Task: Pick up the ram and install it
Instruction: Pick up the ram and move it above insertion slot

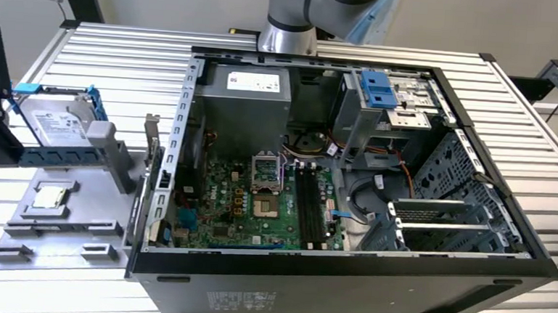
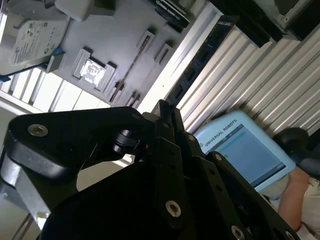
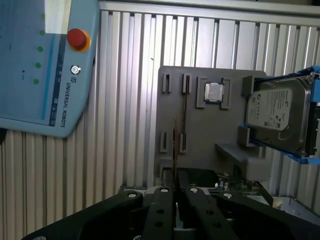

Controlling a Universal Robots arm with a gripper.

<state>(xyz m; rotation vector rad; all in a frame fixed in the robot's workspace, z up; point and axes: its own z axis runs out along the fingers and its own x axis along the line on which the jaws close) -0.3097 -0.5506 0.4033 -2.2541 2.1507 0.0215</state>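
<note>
End effector (image 3: 175,186) grips ram (image 3: 174,145) edge-on, clear above tray (image 3: 200,130).

The table (image 1: 120,52) was ribbed silver, striped with parallel grooves. The computer case (image 1: 348,292) was black, its motherboard (image 1: 257,199) green, and a drive latch (image 1: 378,90) bright blue. The hard drive (image 1: 60,123) was silver in a blue frame (image 1: 56,159), on a matte grey tray (image 1: 70,242). The teach pendant (image 3: 45,75) was pale blue with a red button (image 3: 77,37). The gripper (image 3: 175,180) was black. The ram (image 3: 174,145), seen edge-on, looked dark brown.
</note>
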